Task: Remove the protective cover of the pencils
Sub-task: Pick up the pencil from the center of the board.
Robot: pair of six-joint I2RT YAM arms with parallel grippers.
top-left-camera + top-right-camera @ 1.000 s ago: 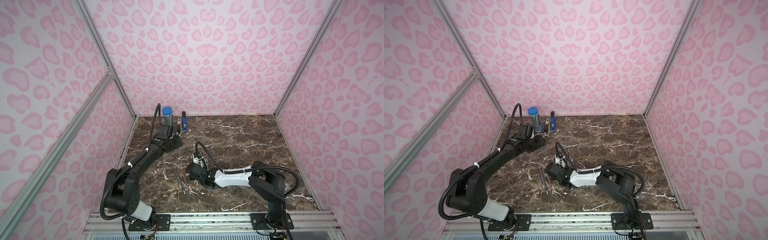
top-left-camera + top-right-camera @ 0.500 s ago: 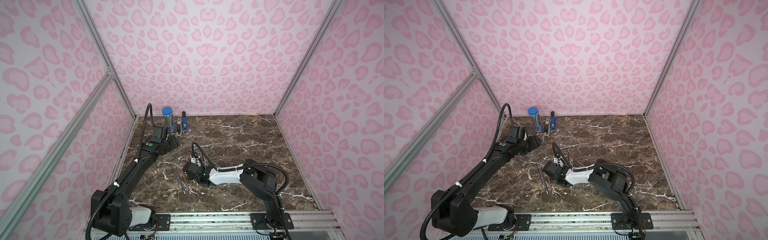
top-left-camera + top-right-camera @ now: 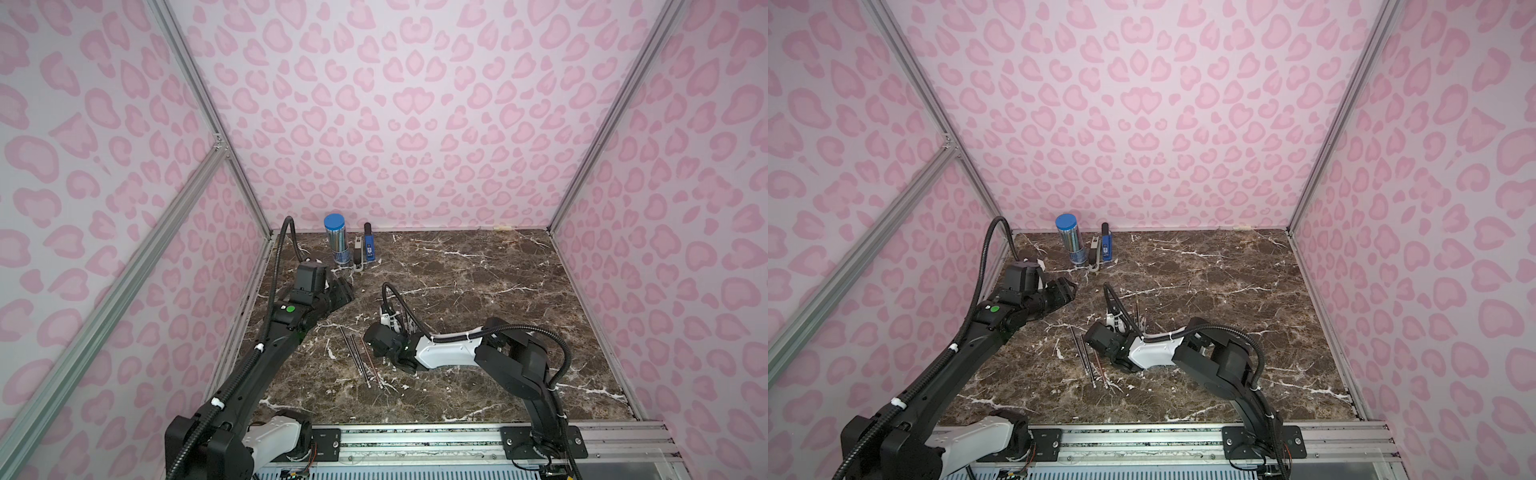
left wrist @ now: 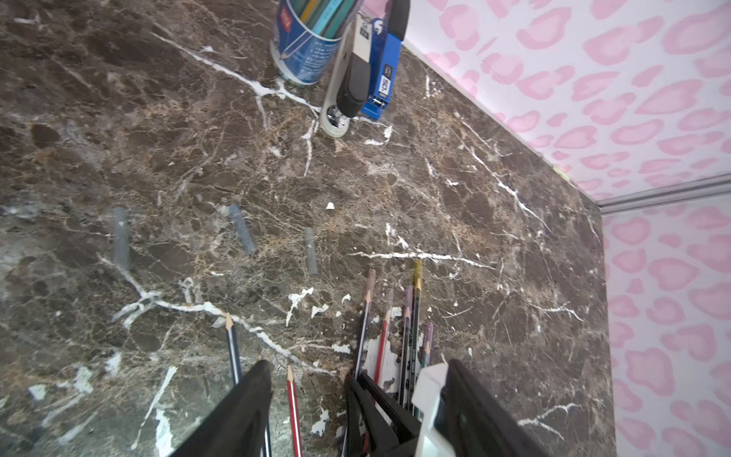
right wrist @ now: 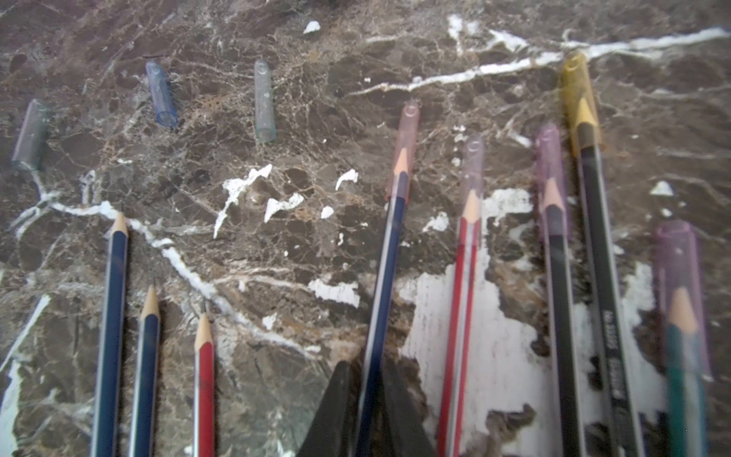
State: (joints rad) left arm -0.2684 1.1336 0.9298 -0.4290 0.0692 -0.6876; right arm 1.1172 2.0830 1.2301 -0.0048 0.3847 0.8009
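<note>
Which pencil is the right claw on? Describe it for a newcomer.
On the marble table, five capped pencils lie beside three bare ones. The right claw is closing on the capped one nearest the bare group: a navy pencil with the only pink cap.

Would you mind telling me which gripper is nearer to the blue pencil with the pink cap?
Right. The right gripper is closing on the blue pencil's shaft; the left gripper hangs open, away near the blue-lidded tube.
</note>
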